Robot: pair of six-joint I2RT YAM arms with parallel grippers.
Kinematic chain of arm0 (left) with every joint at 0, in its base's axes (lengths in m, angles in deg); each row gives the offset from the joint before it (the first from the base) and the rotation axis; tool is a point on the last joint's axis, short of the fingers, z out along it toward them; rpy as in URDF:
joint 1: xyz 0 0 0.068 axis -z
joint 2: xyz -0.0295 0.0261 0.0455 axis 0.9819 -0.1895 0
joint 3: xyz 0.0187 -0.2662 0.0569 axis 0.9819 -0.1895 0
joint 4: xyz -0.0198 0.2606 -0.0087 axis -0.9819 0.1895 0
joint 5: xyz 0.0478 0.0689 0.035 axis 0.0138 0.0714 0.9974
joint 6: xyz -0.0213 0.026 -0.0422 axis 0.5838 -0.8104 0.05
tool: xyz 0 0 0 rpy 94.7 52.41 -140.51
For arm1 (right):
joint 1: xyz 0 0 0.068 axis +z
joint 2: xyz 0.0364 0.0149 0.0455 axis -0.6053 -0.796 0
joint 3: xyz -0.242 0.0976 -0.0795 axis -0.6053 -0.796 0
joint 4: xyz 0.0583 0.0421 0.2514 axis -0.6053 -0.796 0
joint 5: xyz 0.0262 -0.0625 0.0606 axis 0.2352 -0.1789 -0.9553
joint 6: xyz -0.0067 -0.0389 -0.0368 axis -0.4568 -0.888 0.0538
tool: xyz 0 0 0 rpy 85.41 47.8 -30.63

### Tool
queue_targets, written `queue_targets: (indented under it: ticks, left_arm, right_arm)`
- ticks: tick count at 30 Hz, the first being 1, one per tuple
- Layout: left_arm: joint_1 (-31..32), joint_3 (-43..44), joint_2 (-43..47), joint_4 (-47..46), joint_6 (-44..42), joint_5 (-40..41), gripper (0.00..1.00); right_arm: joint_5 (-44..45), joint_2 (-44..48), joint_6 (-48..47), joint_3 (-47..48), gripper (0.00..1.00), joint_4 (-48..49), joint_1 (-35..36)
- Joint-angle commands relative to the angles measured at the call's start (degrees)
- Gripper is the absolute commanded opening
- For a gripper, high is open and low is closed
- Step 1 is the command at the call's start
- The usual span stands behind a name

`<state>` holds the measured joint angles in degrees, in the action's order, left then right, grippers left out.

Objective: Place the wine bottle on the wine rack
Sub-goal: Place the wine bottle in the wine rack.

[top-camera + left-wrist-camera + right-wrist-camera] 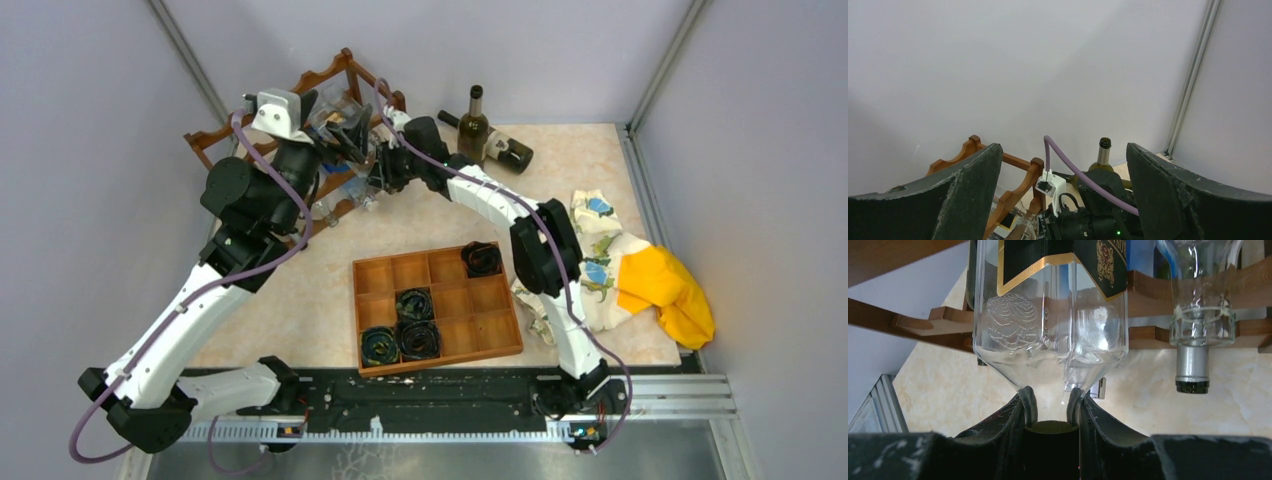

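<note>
Near edge: wooden compartment tray (385,276) with dark rolled items (418,338) in four cells; patterned cloth (598,250) and yellow cloth (668,290) to its right. Right gripper (1050,407) is clamped on the neck of the clear wine bottle (1048,340), whose body lies across the wine rack (913,322) rails beside a second clear bottle (1198,320). Left gripper (1063,150) is above the rack, jaws spread wide, holding nothing. Further back: one green bottle upright (473,125), another lying down (508,151).
</note>
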<state>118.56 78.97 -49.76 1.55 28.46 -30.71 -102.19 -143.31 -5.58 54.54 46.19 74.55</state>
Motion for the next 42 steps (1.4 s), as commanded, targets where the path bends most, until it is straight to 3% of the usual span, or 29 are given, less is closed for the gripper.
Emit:
queue_targets:
  ticks: [1, 20, 42]
  left_arm:
    - [-0.15, 2.45, 0.02, 0.09, -1.51, 1.99, 0.99]
    - [-0.2, 4.84, -0.69, 1.62, -8.0, 3.13, 0.99]
    - [-0.2, 7.13, -1.05, 2.94, -11.81, 3.57, 0.99]
  right_arm:
    - [1.05, 0.61, -1.53, 9.13, 0.0, 6.57, 0.88]
    - [7.08, -5.27, -3.85, 18.3, 0.0, 3.02, 3.72]
    - [11.36, -9.93, -6.39, 24.48, 0.0, 6.12, 5.04]
